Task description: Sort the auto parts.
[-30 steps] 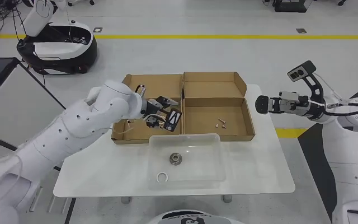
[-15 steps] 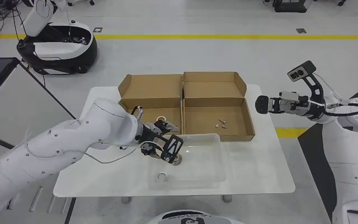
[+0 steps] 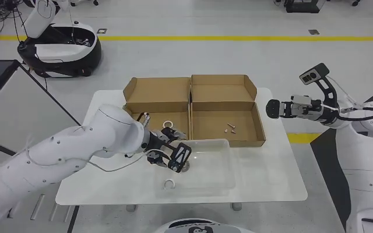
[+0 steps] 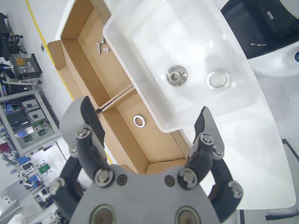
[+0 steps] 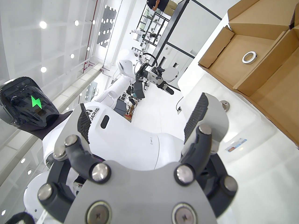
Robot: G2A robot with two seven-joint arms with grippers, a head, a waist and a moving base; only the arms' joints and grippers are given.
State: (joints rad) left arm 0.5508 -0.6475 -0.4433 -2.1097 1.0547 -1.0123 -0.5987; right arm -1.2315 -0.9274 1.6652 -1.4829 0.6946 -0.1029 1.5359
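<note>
while over bin (image 4: 177,31), left claw (image 4: 145,106) agape

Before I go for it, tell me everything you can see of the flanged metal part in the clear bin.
The flanged part is a round, silvery metal disc with a raised collar around a central bore and small holes through the flange. It lies flat, bore up, on the floor of the clear bin, beside a flat ring but apart from it. Nothing touches it except the bin floor. The left gripper hangs open above the bin's edge.
</note>
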